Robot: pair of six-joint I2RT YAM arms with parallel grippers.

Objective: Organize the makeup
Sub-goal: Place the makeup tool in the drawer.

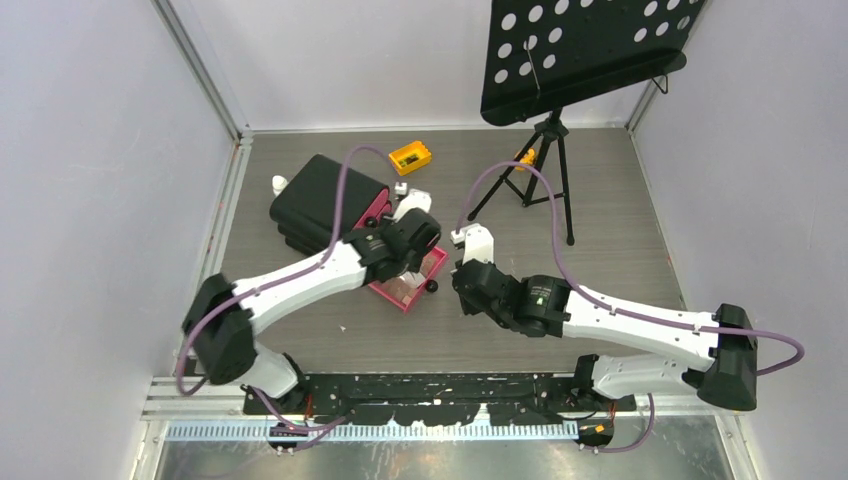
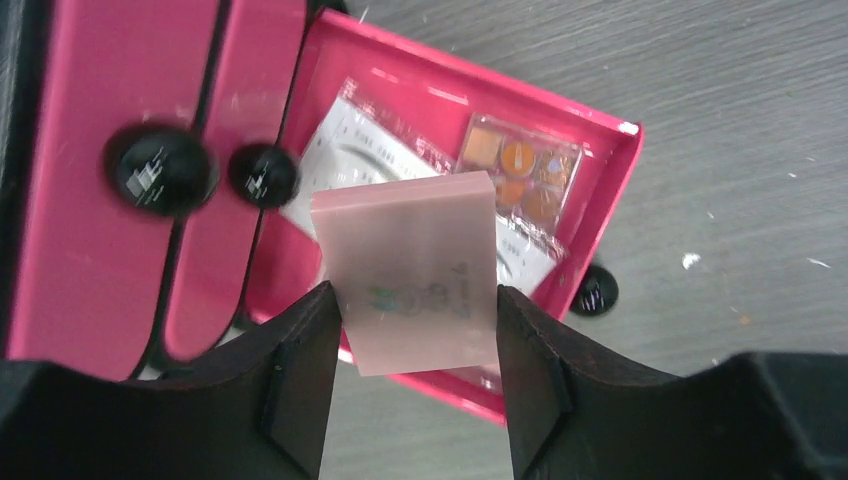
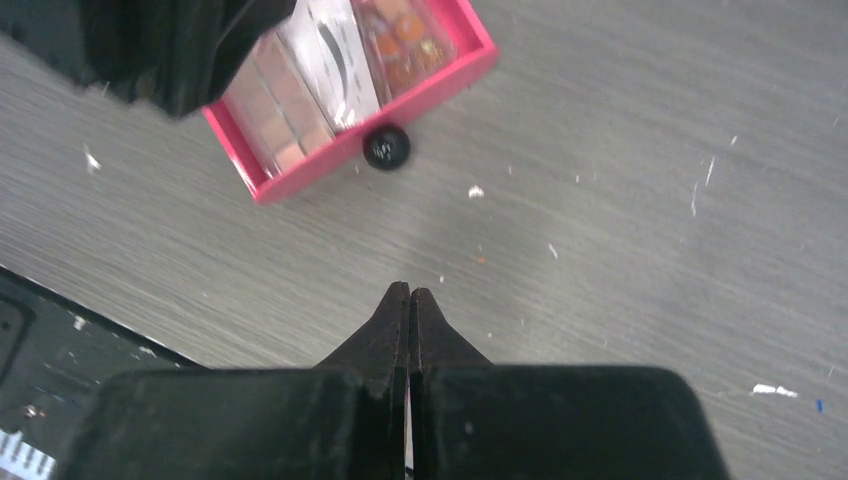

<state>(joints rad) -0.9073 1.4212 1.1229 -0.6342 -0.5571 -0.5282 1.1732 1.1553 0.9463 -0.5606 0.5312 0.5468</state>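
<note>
Pink case (image 2: 410, 250), flat and frosted, is pinched by its two side edges in the left tool (image 2: 415, 300), jaws half spread, above the pulled-out pink drawer (image 2: 600, 190). It looks light, stiff and slick, so an edge grip suits it. Beneath lie the eyebrow card (image 2: 345, 150) and brown palette (image 2: 520, 165), and the drawer walls leave little room. The right tool (image 3: 409, 295) is closed and empty over the tabletop (image 3: 650, 200).
</note>
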